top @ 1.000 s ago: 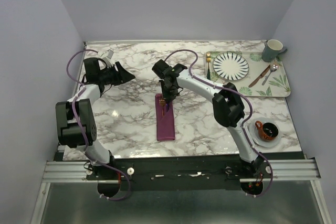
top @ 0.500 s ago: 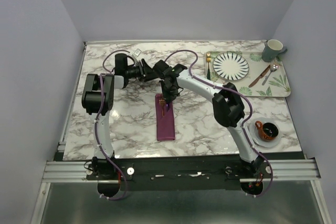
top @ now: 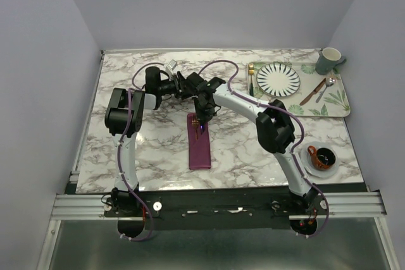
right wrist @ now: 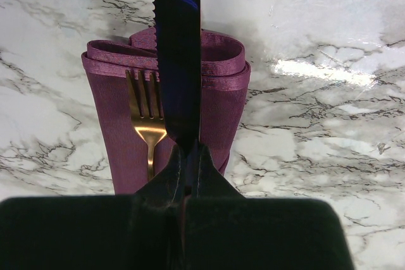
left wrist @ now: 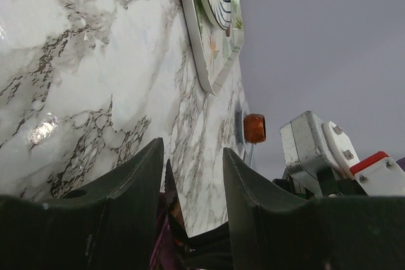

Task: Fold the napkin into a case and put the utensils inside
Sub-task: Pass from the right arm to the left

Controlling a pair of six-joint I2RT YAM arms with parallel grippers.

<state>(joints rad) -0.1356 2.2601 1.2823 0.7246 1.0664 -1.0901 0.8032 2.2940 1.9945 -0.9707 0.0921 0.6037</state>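
1. The right gripper (right wrist: 188, 156) is clamped shut on the handle end of the knife (right wrist: 178, 49). That leaves the whole dark blade free, sticking straight out ahead of the wrist.
2. The blade runs lengthwise over the case (right wrist: 221, 99). Its tip passes the rolled far edge and leaves the wrist view. The line-up looks deliberate: held parallel to the pouch, the knife can go in alongside rather than across.
3. Whether the blade rests on the cloth or hangs just above it cannot be told from here.
4. The fork (right wrist: 147, 112) lies just left of the blade, its tines near the far fold. Its handle disappears under the gripper, so how deep it is tucked is hidden.
5. The left gripper (left wrist: 193, 175) has its fingers apart and nothing held. It sits low over the table (top: 253, 150), just beyond the case's far end, pointing toward the right gripper. That looks like a helper's post, ready to pin the cloth or spread its mouth.
6. The case itself lies mid-table, its long side running near to far. The folding looks finished and the fork is placed, so seating the knife seems to be the step in hand.
7. The tray (top: 335, 102) and plate (top: 278, 79) sit well apart at the far right and play no part here.
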